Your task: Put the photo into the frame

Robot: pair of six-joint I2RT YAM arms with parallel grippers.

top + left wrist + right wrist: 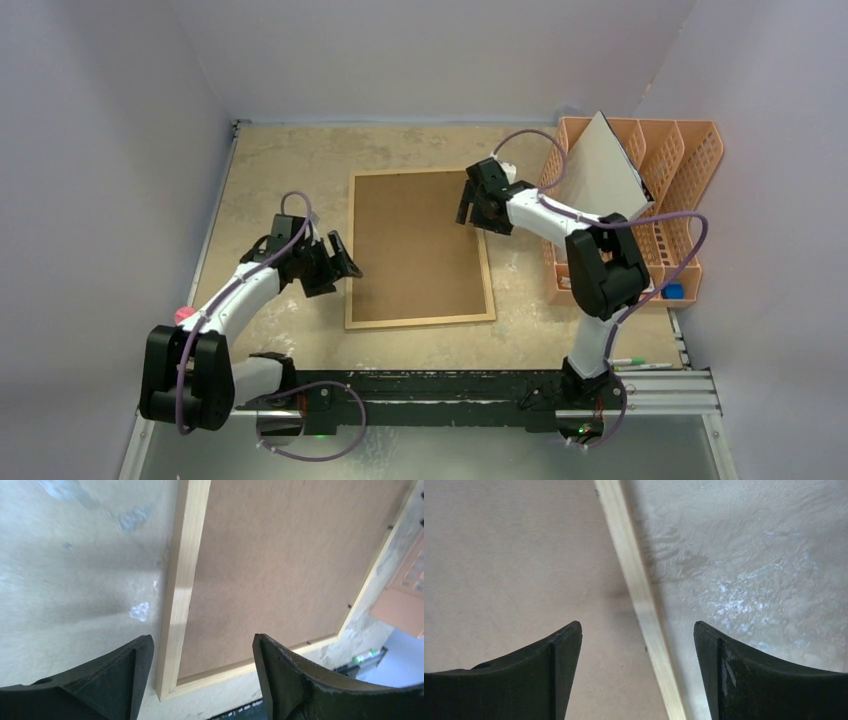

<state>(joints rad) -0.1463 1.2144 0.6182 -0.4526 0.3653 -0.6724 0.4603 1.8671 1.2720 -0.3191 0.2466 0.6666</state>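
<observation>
A: Left to right, please: how far are we?

B: The left gripper (202,639) is released and empty, over the 9 o'clock rail of the thin light-wood rectangular frame (415,245). The frame lies at the centre of the table (270,170), brown fibreboard back up, long axis from 12 to 6 o'clock. The right gripper (637,625) is also released, at 2 o'clock.

A: And the photo?

B: I cannot see it, so I judge the insertion is not confirmed.

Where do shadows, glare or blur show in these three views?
Top external: even light, sharp, no glare on the frame. Left wrist: soft grey shadow on the table beside the frame's rail. Right wrist: rippled shadow on the table past the rail.
</observation>
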